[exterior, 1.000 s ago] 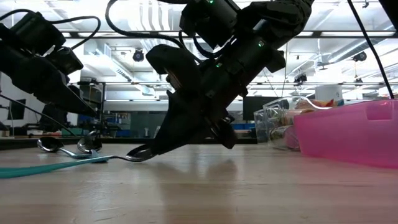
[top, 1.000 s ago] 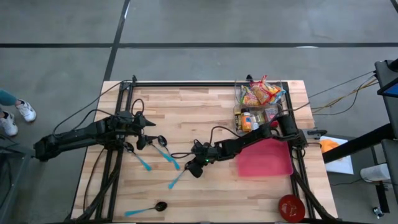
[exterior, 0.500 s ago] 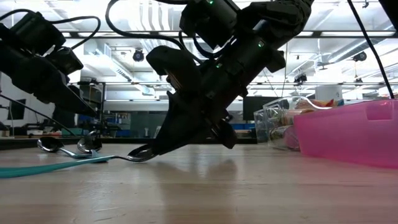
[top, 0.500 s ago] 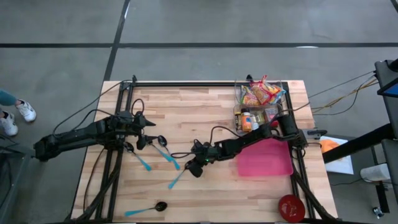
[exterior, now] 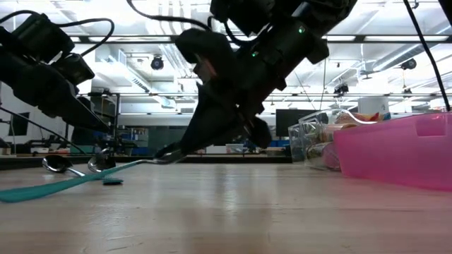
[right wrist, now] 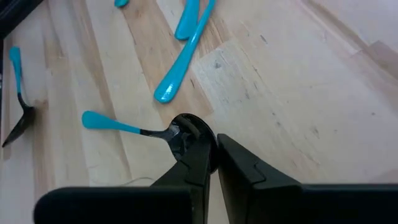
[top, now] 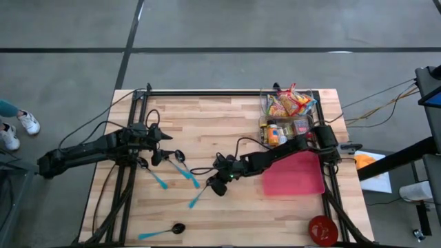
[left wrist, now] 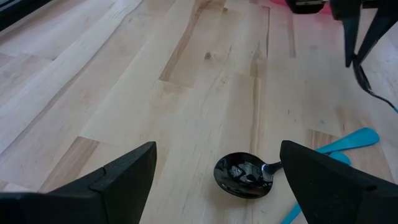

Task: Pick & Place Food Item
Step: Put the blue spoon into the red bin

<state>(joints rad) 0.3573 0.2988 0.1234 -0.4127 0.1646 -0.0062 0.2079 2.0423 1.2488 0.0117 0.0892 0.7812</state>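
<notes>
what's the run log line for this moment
left gripper: open, waiting by spoons | right gripper: shut on blue-handled spoon, bowl end raised off table

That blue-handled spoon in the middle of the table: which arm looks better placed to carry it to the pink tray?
The right one, probably. The right gripper is shut on the spoon by its bowl end, its handle tip low at the wood, beside the pink tray. The left gripper waits open across the table.

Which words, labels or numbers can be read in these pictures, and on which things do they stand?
None can be read.
Packets in the clear bin: print too small to read.
Jars beside them: labels too small.
Red lid: no legible text.
Spoons, pink tray: no markings visible.
</notes>
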